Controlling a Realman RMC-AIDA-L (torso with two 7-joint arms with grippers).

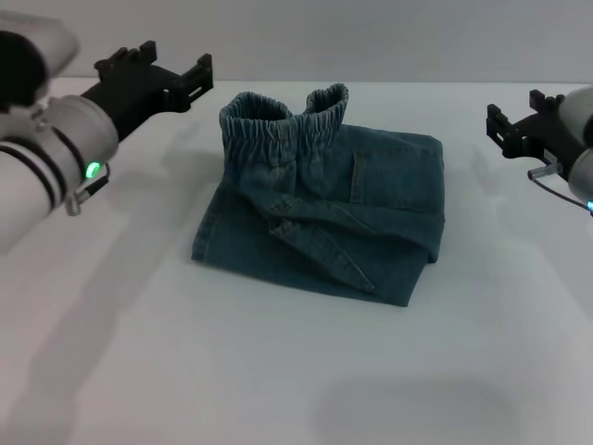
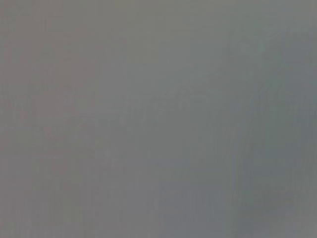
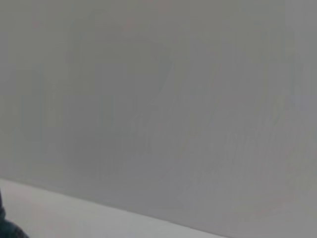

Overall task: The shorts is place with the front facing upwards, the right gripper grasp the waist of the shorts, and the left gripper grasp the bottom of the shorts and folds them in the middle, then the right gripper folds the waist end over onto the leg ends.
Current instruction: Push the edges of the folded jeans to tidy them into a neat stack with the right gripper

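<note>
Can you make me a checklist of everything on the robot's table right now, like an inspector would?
Surface: white table, plain.
Job's things: shorts folded into a compact bundle, the waist of the shorts on top at the far edge.
Clutter: nothing seen.
End effectors: left gripper open, raised left of the shorts, holding nothing; right gripper open, off to the right, holding nothing.
Cables: thin wire by the right wrist.
Surroundings: pale wall behind.

Both arms are showing silver cylindrical wrists with black bands, the left hand (image 1: 169,67) black with a green glowing ring, the right hand (image 1: 515,128) black, trailing a thin wire.
</note>
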